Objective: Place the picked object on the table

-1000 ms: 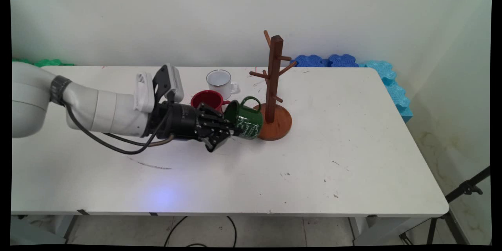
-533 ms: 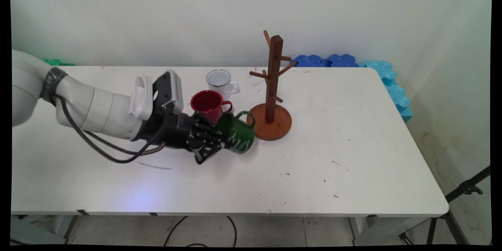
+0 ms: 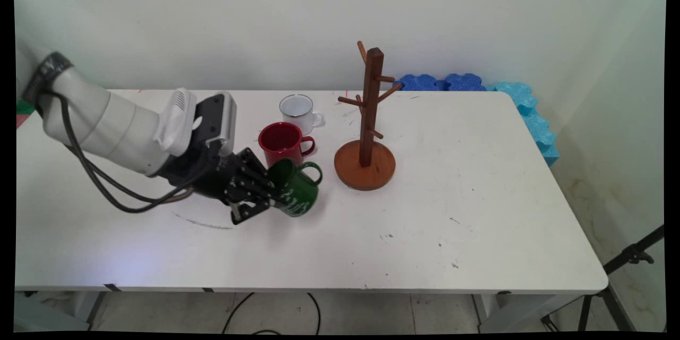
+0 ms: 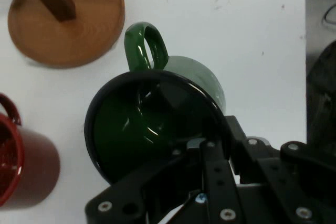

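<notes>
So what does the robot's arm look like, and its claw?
The arm is fat, round and white, with a grey band near the top. Black cables hang under it. The gripper is black, made of jointed metal bars with little silver screws.

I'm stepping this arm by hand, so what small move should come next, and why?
Probably keep moving left, turning the mug more upright: the gripper holds the green mug by its rim, tilted, beside the red mug and short of the wooden mug tree.
</notes>
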Available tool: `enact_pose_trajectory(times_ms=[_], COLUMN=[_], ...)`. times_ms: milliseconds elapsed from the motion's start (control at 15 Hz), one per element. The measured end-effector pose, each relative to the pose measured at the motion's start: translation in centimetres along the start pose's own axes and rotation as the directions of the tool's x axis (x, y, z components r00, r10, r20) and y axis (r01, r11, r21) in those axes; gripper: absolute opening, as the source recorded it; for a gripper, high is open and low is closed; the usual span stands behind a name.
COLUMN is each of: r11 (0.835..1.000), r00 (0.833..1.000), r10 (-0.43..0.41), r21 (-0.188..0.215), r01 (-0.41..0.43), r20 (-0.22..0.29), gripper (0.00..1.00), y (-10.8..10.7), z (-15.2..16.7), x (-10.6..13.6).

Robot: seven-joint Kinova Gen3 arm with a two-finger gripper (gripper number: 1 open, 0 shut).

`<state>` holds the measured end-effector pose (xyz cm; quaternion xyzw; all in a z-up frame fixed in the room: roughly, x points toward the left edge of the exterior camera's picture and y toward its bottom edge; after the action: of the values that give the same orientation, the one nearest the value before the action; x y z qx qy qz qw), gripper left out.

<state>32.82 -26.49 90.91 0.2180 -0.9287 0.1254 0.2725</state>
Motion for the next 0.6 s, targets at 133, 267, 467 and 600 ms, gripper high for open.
enact_pose_trajectory(times_ms=[133,267,467,600], r11=[1.0,0.999,0.996,0.994], r00=[0.999,0.994,0.983,0.973], r10=[0.024,0.05,0.084,0.105], r21=[-0.004,-0.01,-0.024,-0.033], r01=[-0.024,-0.049,-0.081,-0.1], r20=[0.047,0.094,0.164,0.204], gripper=[0.0,0.0,0.0,0.0], y=[-0.5,-0.8,-1.4,-1.8], z=[-0.7,-1.1,-1.2,-0.9], x=[0.3,0.7,1.2,1.6])
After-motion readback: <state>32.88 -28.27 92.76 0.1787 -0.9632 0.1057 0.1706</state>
